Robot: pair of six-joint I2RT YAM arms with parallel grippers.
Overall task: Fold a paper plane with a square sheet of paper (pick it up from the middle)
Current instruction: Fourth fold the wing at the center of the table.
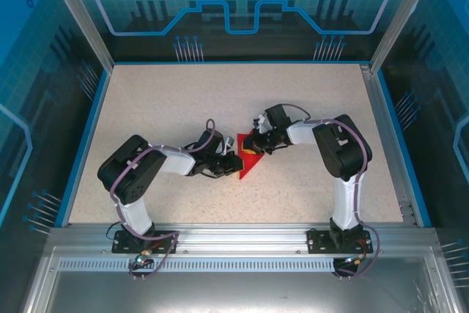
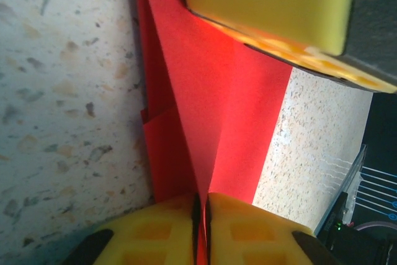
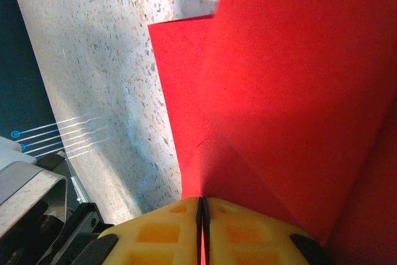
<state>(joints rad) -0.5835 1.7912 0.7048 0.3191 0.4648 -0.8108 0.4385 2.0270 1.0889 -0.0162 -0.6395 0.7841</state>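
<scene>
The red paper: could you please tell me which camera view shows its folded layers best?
The left wrist view: there the red paper shows overlapping layers and creases running into the left claw that pinches it. The right wrist view shows broad flaps close up, pinched by the right claw. The top external view shows a small, partly covered red patch.

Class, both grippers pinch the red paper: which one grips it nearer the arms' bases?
The left gripper: it pinches the folded red paper at its near side, while the right gripper holds the far side.

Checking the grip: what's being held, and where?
The folded thin red paper sheet: left gripper jaws pinch a raised crease, right gripper jaws the opposite side.
</scene>
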